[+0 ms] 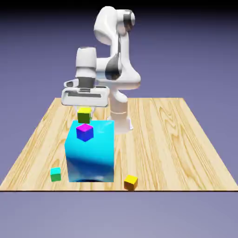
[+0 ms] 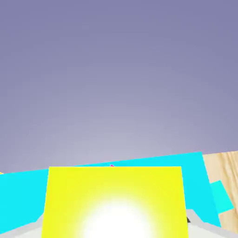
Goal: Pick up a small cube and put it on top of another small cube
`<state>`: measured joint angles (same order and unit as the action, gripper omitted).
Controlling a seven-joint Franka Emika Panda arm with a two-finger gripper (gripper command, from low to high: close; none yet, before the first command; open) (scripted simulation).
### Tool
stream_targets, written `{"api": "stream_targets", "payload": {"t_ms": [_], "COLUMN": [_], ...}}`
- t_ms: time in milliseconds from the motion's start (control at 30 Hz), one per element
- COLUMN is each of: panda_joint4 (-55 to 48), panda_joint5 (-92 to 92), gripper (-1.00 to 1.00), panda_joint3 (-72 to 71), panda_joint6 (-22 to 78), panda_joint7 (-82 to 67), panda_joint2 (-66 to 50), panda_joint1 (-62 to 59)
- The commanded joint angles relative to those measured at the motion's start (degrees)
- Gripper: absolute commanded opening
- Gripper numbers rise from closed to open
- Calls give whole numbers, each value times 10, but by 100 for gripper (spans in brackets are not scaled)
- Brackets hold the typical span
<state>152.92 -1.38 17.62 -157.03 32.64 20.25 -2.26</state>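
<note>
Desk [image 1: 176, 139]: wooden, carrying every item listed below; arm [image 1: 116, 42]: white, reaching out over the desk's middle with the hand pointed downward.

Cyan block [image 1: 93, 158]: the largest object, standing on the desk toward the exterior view's left; the magenta cube [image 1: 84, 132] appears to rest on its top face, though its exact seat cannot be confirmed from this angle.

Hand [image 1: 84, 110]: clamped on the yellow cube [image 1: 84, 115]; in the hand view that cube [image 2: 114, 202] fills the space between the fingertips and hides them almost entirely. The yellow cube hangs in the air just above the magenta cube — apart, not touching.

Remaining items — an orange cube [image 1: 130, 181] and a green cube [image 1: 56, 174] — lie near the desk's front edge, well apart from the work.

Step in hand, as judged: transport complete or nearly so; placement pending. The next move calls for centring the yellow cube over the magenta top, a straight descent until the faces meet, then release; a sideways offset risks a slide-off, since the target top is small.
</note>
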Motion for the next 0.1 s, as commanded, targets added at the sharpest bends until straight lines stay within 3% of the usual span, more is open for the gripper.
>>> {"api": "stream_targets", "payload": {"t_ms": [0,67], "panda_joint4": [0,-9], "panda_joint5": [0,-11], "gripper": [100,100], "panda_joint3": [0,-9], "panda_joint6": [0,50], "panda_joint7": [0,9], "panda_joint2": [0,41], "panda_joint1": [0,-10]}}
